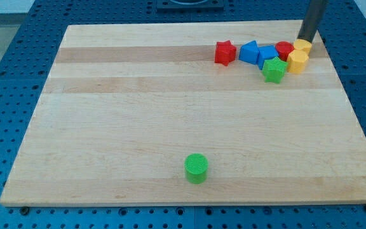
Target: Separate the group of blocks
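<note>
A group of blocks sits near the view's top right of the wooden board. A red star block stands at its left, slightly apart. Then come a blue triangular block, a blue block, a green star block, a red round block, a yellow hexagonal block and a second yellow block. My tip is at the group's upper right, touching or just behind the second yellow block. A green cylinder stands alone near the view's bottom.
The board lies on a blue perforated table. The group is close to the board's top and right edges.
</note>
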